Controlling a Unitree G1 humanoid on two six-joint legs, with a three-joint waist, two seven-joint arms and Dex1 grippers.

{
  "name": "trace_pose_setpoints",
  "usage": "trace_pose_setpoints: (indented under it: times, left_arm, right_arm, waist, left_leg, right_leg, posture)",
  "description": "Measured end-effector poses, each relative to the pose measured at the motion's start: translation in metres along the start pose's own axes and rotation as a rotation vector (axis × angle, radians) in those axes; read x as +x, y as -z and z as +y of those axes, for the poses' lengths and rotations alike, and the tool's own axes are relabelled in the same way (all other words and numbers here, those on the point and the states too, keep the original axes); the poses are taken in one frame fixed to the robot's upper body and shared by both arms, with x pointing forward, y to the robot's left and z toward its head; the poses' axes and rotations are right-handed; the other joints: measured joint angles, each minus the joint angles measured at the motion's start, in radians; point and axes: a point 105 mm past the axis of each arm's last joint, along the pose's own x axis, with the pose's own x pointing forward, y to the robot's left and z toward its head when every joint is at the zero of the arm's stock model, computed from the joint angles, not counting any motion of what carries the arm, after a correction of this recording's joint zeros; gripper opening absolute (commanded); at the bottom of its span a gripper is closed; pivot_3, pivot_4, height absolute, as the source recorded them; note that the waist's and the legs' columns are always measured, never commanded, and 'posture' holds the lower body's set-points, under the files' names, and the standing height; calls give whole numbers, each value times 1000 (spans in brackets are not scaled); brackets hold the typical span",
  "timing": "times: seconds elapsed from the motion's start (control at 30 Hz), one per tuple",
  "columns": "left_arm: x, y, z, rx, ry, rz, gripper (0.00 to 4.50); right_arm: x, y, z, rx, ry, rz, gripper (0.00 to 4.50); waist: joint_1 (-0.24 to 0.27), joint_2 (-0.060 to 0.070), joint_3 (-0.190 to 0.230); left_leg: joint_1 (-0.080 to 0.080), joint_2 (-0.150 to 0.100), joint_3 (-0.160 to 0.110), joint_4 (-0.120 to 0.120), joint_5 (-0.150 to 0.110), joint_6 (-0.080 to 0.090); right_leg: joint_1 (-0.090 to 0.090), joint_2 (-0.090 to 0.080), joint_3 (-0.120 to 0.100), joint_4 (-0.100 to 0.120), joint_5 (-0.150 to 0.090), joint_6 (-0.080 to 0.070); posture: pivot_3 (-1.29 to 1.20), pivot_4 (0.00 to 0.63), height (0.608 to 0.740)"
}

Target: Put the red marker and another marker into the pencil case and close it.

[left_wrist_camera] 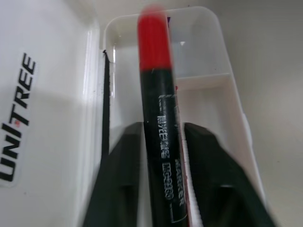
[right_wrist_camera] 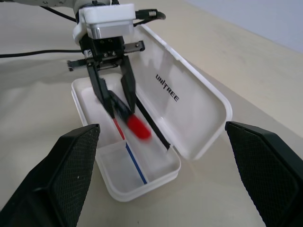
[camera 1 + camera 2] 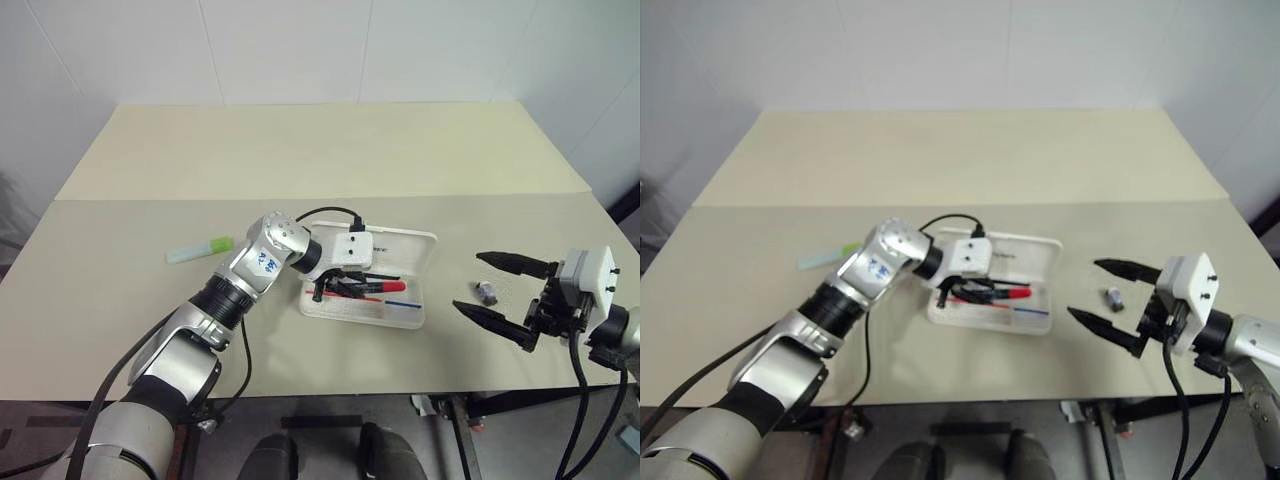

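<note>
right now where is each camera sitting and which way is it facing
Head views: the robot's head, looking forward and down at the table; both arms show.
Left wrist view: on the left arm, looking along its fingers at the red marker over the pencil case.
Right wrist view: on the right arm, its spread fingers framing the case and left gripper.
Shared: marker and open case in all.
</note>
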Motion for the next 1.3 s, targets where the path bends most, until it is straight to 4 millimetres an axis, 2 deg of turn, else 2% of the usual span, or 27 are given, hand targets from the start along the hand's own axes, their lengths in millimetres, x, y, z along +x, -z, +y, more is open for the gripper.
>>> trace_pose_setpoints:
  times: [0.17,0.27,0.37,0.47,0.53,0.63,0.7,0.9,1.07,1.3]
  left_arm:
    - [-2,1,3,9,-31,3,4155]
    - [-4,-2,4,5,-34,-19,4155]
    - [-9,-13,0,7,-16,-75,4155]
    - [-18,-26,-11,6,17,-151,4155]
    - [-27,-26,-20,2,44,-170,4155]
    - [-51,-6,-36,-61,50,-128,4155]
    - [-66,11,-42,-120,29,-75,4491]
    - [-127,55,-52,-293,-133,85,4497]
    - [-177,82,-44,-348,-287,165,4497]
    - [-217,110,-20,-367,-371,255,4497]
  right_arm:
    - [3,1,1,5,-9,-4,4500]
    - [3,0,1,4,-9,-6,4500]
    - [5,-2,1,-4,-14,-15,4500]
    - [10,-4,1,-6,-31,-23,4500]
    - [12,-2,1,2,-46,-25,4500]
    - [18,-4,-1,4,-71,-38,4500]
    - [21,-4,-3,7,-87,-43,4500]
    - [39,-15,-6,-12,-152,-95,4500]
    - [53,-24,-6,-24,-193,-146,4500]
    - [67,-41,-6,-50,-231,-200,4500]
  waist:
    - [0,0,0]
    - [0,0,0]
    - [0,0,0]
    - [-4,0,0]
    - [-7,0,0]
    - [-16,0,0]
    - [-16,0,0]
    - [-21,0,0]
    - [-19,0,0]
    - [-10,0,0]
  left_leg:
    - [0,0,0,0,0,0]
    - [0,0,0,0,0,0]
    - [-1,0,0,0,0,0]
    - [0,1,0,0,0,0]
    - [0,1,0,0,0,0]
    - [2,2,0,0,1,-1]
    - [2,3,0,0,1,-2]
    - [3,5,-1,0,1,-2]
    - [2,4,-1,0,1,-2]
    - [1,1,1,0,1,-3]
  right_leg:
    - [0,0,0,0,0,0]
    - [0,0,0,0,0,0]
    - [0,0,0,0,0,0]
    - [0,0,0,1,0,0]
    - [0,1,0,1,0,0]
    - [0,1,1,2,0,-2]
    - [0,1,1,1,0,-2]
    - [0,1,1,1,0,-3]
    - [0,1,0,3,0,-3]
    - [-1,2,0,4,0,-3]
  posture:
    - [0,150,740]
    - [0,150,740]
    - [0,150,740]
    - [0,150,740]
    - [0,150,740]
    - [0,150,740]
    - [0,150,740]
    - [0,150,740]
    - [0,150,740]
    - [0,150,740]
